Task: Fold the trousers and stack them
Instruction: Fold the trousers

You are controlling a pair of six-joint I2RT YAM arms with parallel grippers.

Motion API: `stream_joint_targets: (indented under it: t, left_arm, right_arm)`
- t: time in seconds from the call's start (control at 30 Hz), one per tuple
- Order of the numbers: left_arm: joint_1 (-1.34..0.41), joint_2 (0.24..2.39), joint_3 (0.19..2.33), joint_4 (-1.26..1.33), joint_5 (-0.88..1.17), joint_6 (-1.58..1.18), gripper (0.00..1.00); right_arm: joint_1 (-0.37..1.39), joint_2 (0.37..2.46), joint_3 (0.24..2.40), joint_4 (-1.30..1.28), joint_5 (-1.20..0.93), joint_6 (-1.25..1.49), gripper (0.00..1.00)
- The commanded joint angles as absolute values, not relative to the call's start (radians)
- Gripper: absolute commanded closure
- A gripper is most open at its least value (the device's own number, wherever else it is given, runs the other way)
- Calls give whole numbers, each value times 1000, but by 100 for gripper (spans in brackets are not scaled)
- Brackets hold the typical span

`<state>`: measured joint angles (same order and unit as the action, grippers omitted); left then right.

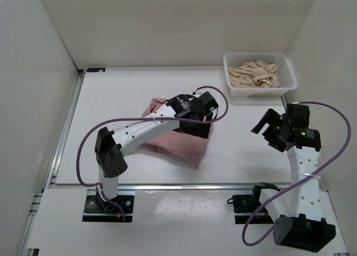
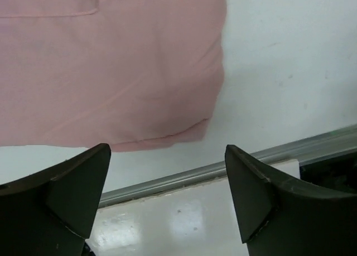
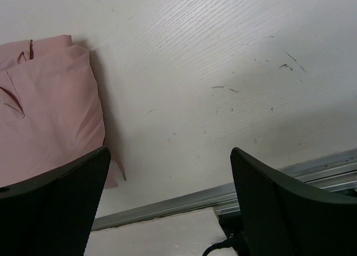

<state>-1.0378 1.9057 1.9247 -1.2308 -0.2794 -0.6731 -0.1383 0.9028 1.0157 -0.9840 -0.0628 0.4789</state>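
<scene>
The trousers [image 1: 181, 145] lie as a folded dusty-pink bundle at the middle of the table. My left gripper [image 1: 196, 128] hangs over their right part, open, with nothing between its fingers. In the left wrist view the trousers [image 2: 111, 66] fill the upper left, and the left gripper [image 2: 167, 155] frames bare table and the near rail below the fabric's edge. My right gripper [image 1: 266, 132] hovers open to the right of the bundle, apart from it. In the right wrist view the right gripper [image 3: 170, 153] is empty, and the trousers [image 3: 50, 111] lie at the left edge.
A white mesh basket [image 1: 258, 55] holding beige cloth [image 1: 255, 75] stands at the back right corner. A metal rail [image 1: 195, 184] runs along the table's near edge. White walls close in the left, back and right sides.
</scene>
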Motion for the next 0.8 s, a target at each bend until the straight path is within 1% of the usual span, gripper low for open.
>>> stream_joint_targets:
  t: [0.0,0.07,0.1,0.13,0.17,0.2,0.23,0.27,0.3,0.33,0.37,0.4,0.43,0.47,0.5,0.53,0.57,0.63,0.7,0.77]
  left_arm:
    - [-954,1789,1901,-1264,-334,-677,6]
    - [-884,1734,1853,-1264,-334,-661,11]
    - [-855,1718,1833,-1253,-334,-647,21]
    - [-786,1704,1778,-1253,-347,-634,29]
    - [-747,1675,1744,-1215,-347,-623,38]
    - [-705,1661,1709,-1197,-336,-614,46]
    - [-615,1649,1630,-1171,-309,-592,60]
    - [-570,1635,1588,-1140,-292,-592,65]
    - [-524,1626,1547,-1073,-269,-578,72]
    - [-437,1617,1505,-1034,-209,-566,83]
    - [-401,1617,1446,-1008,-192,-566,88]
    - [-376,1646,1425,-990,-192,-566,90]
    - [-356,1664,1408,-954,-192,-566,90]
    - [-327,1683,1376,-933,-192,-575,90]
    - [-315,1724,1364,-916,-178,-587,90]
    - [-314,1744,1353,-907,-167,-588,90]
    - [-314,1761,1330,-879,-155,-600,90]
    - [-314,1804,1302,-870,-155,-618,90]
    - [-314,1824,1240,-844,-132,-641,90]
    - [-314,1824,1177,-821,-114,-660,90]
  right_arm:
    - [-143,913,1005,-942,-80,456,7]
    - [-143,913,1005,-942,-106,456,7]
    - [-143,913,1005,-931,-121,445,14]
    - [-143,913,1005,-931,-158,445,20]
    - [-143,913,1005,-916,-182,445,29]
    - [-124,904,1005,-895,-207,445,52]
    - [-88,904,1005,-882,-224,454,65]
    - [-60,904,996,-868,-235,463,75]
    - [-26,913,996,-842,-235,475,82]
    - [50,923,996,-830,-235,503,90]
    - [89,958,983,-815,-235,517,90]
    - [119,985,983,-777,-254,517,90]
    - [153,1015,973,-750,-309,517,90]
    - [166,1087,973,-724,-463,502,90]
    - [179,1123,963,-703,-521,502,90]
    - [234,1153,972,-666,-552,502,92]
    - [274,1207,991,-666,-552,489,92]
    - [386,1256,1053,-666,-462,476,90]
    - [437,1357,1086,-655,-451,476,88]
    - [492,1475,1108,-629,-463,476,88]
